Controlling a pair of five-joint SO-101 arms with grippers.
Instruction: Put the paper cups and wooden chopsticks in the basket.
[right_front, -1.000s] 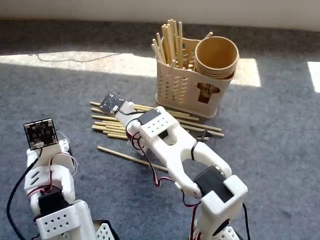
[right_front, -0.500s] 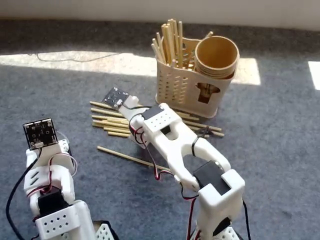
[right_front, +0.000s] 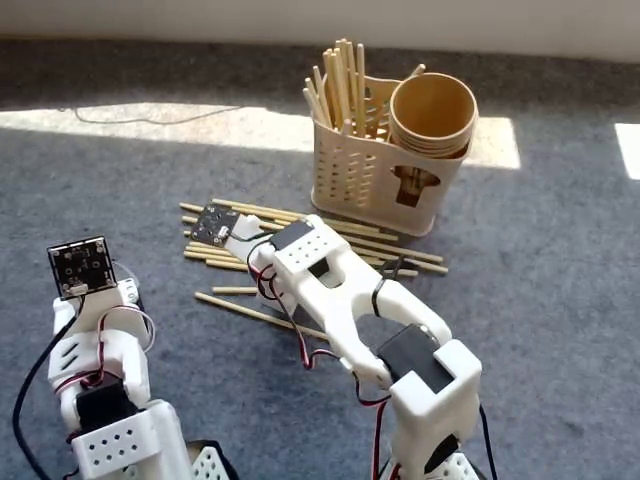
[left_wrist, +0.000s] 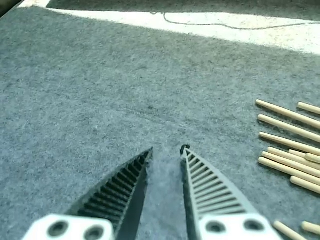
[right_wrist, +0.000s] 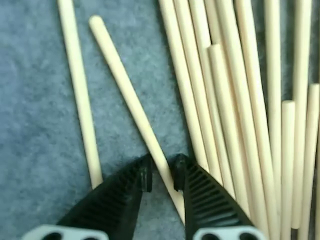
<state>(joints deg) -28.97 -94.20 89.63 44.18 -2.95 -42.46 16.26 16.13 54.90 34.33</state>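
Right pincer (right_wrist: 161, 175), angled low over the grey carpeted worktop (right_front: 560, 300), straddles one round wooden chopstick (right_wrist: 125, 95) at the edge of the loose sticks (right_wrist: 240, 100). Left pincer (left_wrist: 167, 150) hovers spread over bare carpet. Beyond them, the slotted cream basket (right_front: 365, 185) holds stacked paper cups (right_front: 432, 110) and upright chopsticks (right_front: 340, 75).

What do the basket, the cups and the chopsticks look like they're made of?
Basket: probably cream plastic, with moulded slotted walls and a smooth matte finish.
Cups: tan paper, with thin stacked rims, nested.
Chopsticks: pale wood, possibly bamboo, with a matte, uncoated look.
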